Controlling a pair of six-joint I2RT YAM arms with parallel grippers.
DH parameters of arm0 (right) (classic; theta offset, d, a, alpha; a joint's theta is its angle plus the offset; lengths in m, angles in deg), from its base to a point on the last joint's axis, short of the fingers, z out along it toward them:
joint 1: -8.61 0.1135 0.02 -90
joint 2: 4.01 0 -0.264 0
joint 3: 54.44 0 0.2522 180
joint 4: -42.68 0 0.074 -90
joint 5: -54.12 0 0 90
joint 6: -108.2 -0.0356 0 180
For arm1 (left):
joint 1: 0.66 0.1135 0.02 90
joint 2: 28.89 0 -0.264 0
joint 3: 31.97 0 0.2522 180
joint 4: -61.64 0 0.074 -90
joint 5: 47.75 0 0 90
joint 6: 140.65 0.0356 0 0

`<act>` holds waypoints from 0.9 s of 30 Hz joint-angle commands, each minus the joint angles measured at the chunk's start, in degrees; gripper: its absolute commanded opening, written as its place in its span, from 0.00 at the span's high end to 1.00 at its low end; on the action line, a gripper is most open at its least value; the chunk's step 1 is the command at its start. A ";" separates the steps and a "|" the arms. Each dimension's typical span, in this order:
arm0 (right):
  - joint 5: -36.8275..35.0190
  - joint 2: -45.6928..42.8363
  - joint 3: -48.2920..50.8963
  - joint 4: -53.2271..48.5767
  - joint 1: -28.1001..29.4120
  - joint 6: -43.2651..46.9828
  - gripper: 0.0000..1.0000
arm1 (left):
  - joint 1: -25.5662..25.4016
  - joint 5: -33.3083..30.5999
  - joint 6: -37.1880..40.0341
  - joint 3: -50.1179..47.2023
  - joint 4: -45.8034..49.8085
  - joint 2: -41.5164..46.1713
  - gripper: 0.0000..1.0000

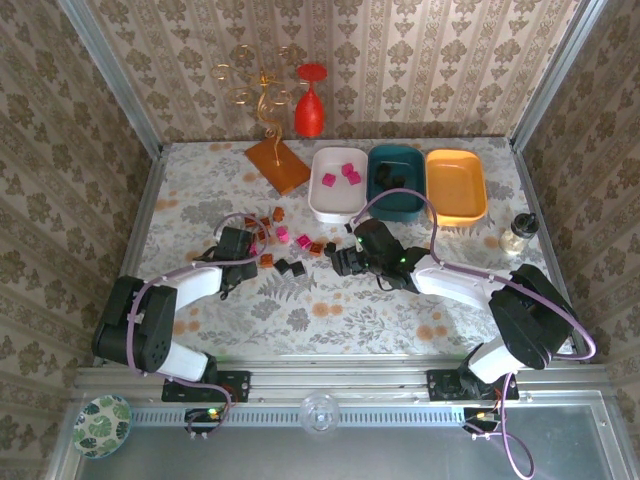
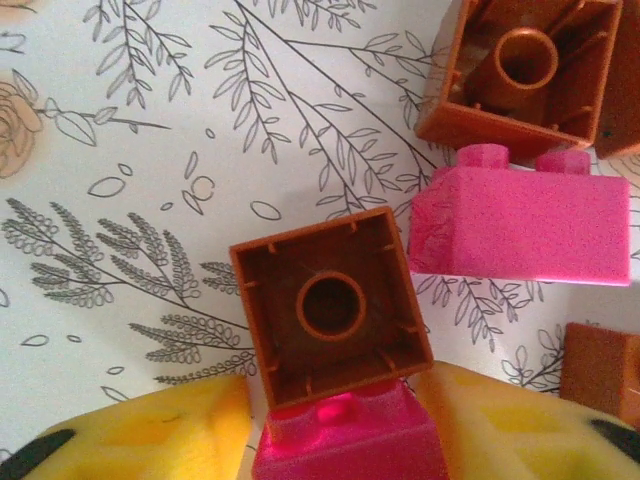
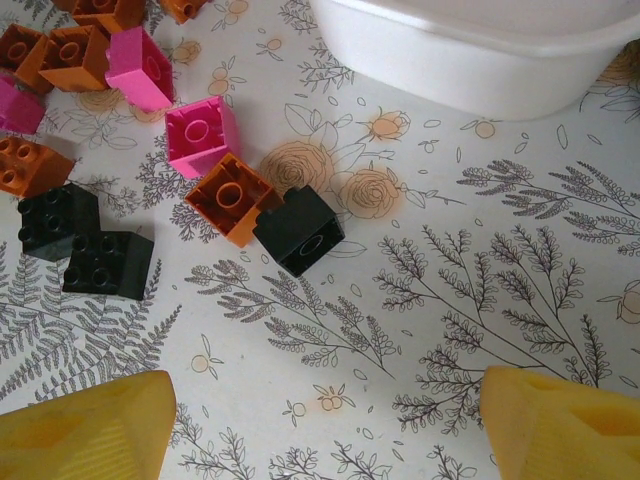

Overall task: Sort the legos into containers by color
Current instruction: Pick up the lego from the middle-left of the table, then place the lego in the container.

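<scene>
Loose legos (image 1: 285, 240) in pink, black and brownish orange lie left of centre. My left gripper (image 1: 240, 266) reaches into them. In the left wrist view its yellow pads (image 2: 150, 440) are closing on a pink lego (image 2: 345, 445), which touches an upturned orange lego (image 2: 330, 300). My right gripper (image 1: 337, 262) hovers open over bare table (image 3: 325, 420), short of a black lego (image 3: 298, 230) and an orange one (image 3: 230, 198). The white tray (image 1: 335, 203) holds three pink legos, the teal tray (image 1: 400, 207) holds black ones, and the orange-yellow tray (image 1: 455, 190) looks empty.
A flat orange-brown tile (image 1: 278, 163), a gold candle holder (image 1: 262, 95) and a red wine glass (image 1: 310, 100) stand at the back. A small clear jar (image 1: 517, 235) sits at the right edge. The white tray's wall (image 3: 480, 50) lies just beyond my right gripper.
</scene>
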 commanded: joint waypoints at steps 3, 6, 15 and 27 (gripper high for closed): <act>-0.45 -0.55 0.44 0.25 -0.04 0.48 0.19 | -1.59 -0.13 1.47 -0.62 -3.39 5.63 0.61; -0.99 -1.24 0.93 0.37 -0.58 0.60 0.19 | -5.48 -2.99 1.17 -1.02 -1.40 13.03 0.62; -1.20 -10.16 8.22 5.11 -8.79 -3.84 0.18 | -12.00 -0.62 2.93 8.54 -5.95 11.19 0.63; -3.36 -14.65 12.65 7.85 -12.43 -5.67 0.18 | -15.38 6.13 6.22 40.60 -10.76 -24.31 0.65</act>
